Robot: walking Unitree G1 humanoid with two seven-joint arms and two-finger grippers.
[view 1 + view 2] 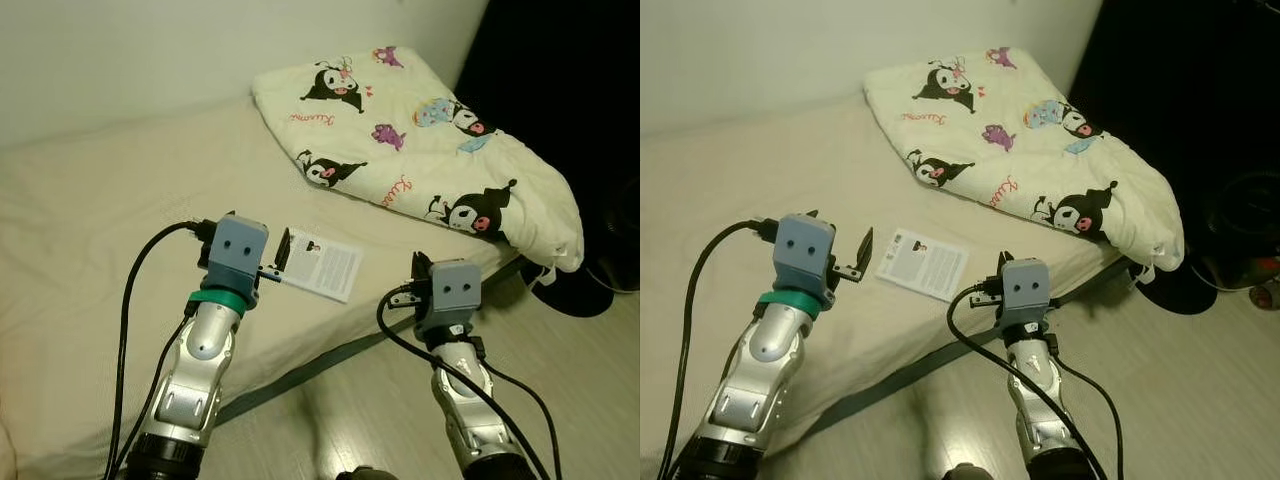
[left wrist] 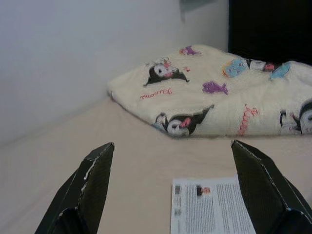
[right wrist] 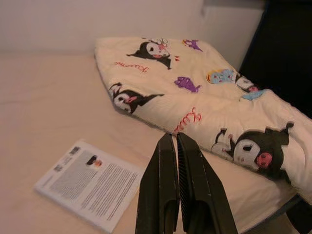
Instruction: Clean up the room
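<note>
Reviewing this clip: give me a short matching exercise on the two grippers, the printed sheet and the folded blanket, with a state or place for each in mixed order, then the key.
Things:
1. left gripper
2. right gripper
3. printed sheet
4. cartoon-print blanket

States or places:
A. folded thick at the far right corner of the bed
B. jaws spread wide, aimed over the bed
C. lying flat on the mattress near its front edge
D. jaws pressed together, holding nothing

Pairs: 1-B, 2-D, 3-C, 4-A
</note>
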